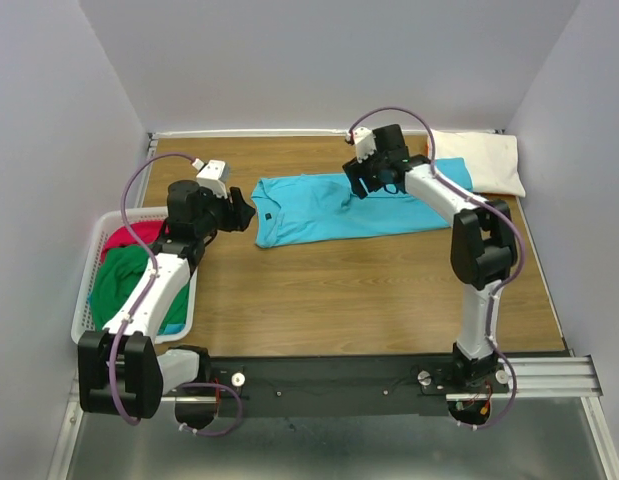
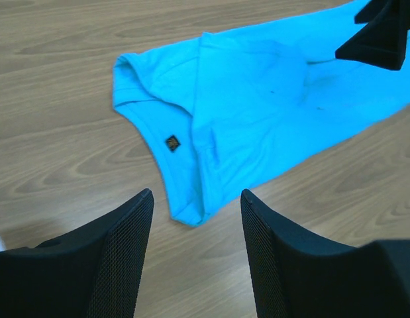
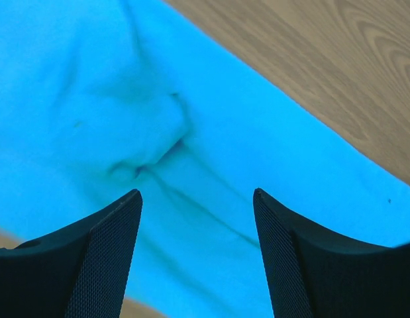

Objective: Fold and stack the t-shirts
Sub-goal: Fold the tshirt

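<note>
A turquoise t-shirt (image 1: 334, 208) lies folded lengthwise into a long strip on the wooden table, its collar end to the left (image 2: 171, 142). My right gripper (image 1: 361, 183) hovers open just above the strip's middle, where the cloth is bunched into a ridge (image 3: 152, 142); nothing is between its fingers (image 3: 108, 245). My left gripper (image 1: 243, 214) stands open over bare wood just left of the collar end (image 2: 191, 215), holding nothing. A folded cream-white t-shirt (image 1: 484, 160) lies at the far right. Red (image 1: 129, 238) and green (image 1: 124, 280) t-shirts sit in the basket.
The white lattice basket (image 1: 89, 270) stands at the left edge beside the left arm. The table's far edge meets the wall behind the turquoise shirt. Bare wood (image 1: 339, 290) stretches between the shirt and the arm bases.
</note>
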You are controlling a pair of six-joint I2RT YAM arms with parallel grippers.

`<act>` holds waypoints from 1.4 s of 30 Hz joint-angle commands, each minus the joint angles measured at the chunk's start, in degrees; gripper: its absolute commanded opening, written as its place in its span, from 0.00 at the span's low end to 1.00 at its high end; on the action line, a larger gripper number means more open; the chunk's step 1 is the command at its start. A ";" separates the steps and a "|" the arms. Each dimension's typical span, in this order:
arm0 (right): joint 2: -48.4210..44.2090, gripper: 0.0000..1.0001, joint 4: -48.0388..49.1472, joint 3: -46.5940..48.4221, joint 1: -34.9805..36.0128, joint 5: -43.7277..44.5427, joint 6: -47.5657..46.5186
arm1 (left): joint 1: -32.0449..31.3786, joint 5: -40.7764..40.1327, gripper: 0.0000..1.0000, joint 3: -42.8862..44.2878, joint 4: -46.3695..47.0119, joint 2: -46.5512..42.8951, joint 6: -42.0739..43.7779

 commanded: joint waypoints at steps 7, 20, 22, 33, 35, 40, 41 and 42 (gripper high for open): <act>-19.09 0.81 -18.01 -16.34 -3.32 -35.08 -26.24 | -3.59 14.23 0.63 -4.96 3.28 2.37 -11.17; -35.09 0.82 -14.14 -37.71 -14.12 -35.60 -23.35 | -11.77 -1.76 0.64 -15.85 12.07 -3.61 -27.59; -36.07 0.82 -13.87 -38.42 -16.75 -36.40 -23.26 | -12.21 -6.31 0.64 -15.86 11.99 -3.00 -30.42; -35.63 0.82 -12.91 -40.09 -19.93 -38.42 -22.46 | -16.43 -18.29 0.64 -13.40 9.00 4.20 -47.12; -35.72 0.82 -12.82 -40.09 -19.93 -38.68 -22.38 | -17.31 -19.34 0.64 -13.14 8.12 5.08 -49.75; -35.99 0.82 -12.91 -40.18 -20.02 -38.68 -22.38 | -19.25 -21.37 0.63 -11.56 8.38 8.07 -51.26; -36.16 0.82 -12.91 -40.09 -19.94 -38.77 -22.29 | -19.51 -21.98 0.63 -11.12 8.38 8.68 -51.26; -36.25 0.82 -12.91 -40.09 -20.02 -38.77 -22.29 | -19.42 -22.16 0.63 -10.42 8.55 10.17 -51.26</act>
